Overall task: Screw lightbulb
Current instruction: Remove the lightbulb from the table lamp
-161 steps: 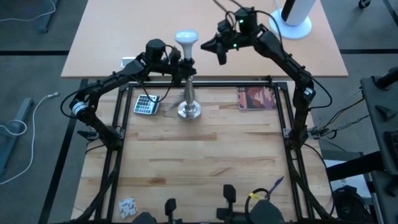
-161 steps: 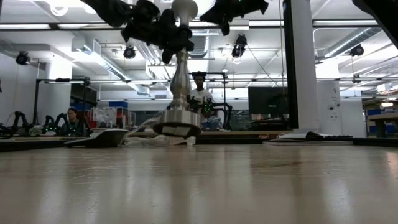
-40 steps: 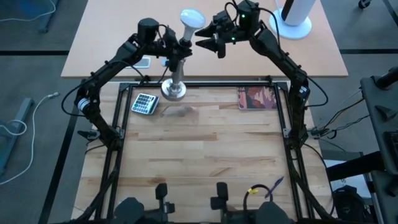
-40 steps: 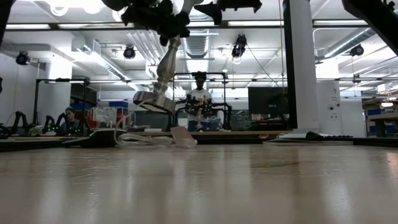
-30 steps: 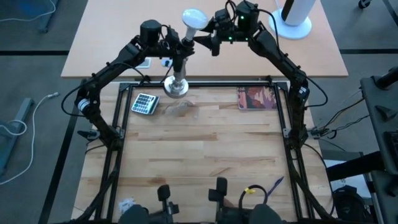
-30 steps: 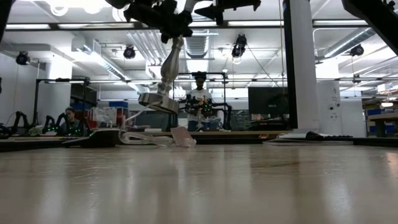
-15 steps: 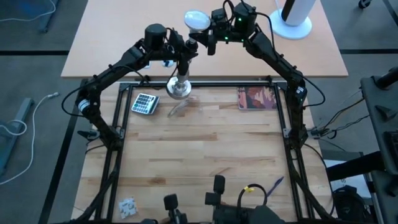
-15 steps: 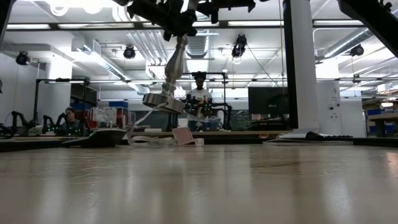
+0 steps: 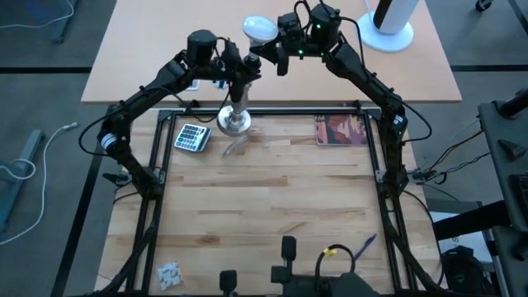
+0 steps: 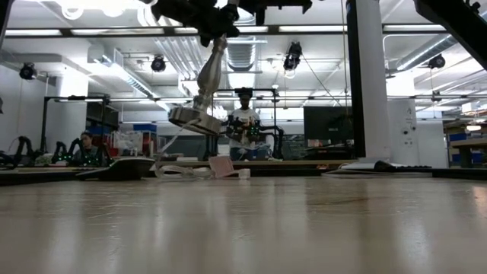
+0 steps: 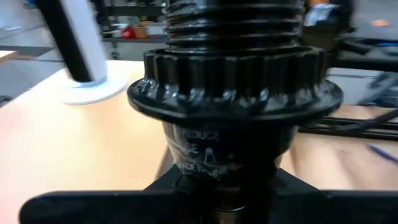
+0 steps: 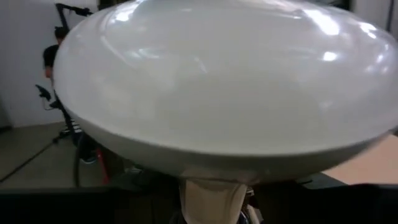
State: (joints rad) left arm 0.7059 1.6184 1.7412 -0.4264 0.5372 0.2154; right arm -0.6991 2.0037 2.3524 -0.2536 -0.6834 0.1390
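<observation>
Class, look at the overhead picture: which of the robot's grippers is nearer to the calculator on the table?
Left. The left gripper grips the lamp stand just beyond the calculator; the right gripper is farther off, at the lightbulb.

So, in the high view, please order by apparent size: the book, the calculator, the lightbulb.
1. Book, clearly the largest.
2. Calculator and lightbulb look about alike. The bulb is held up nearer the camera, so I do not rank these two.
</observation>
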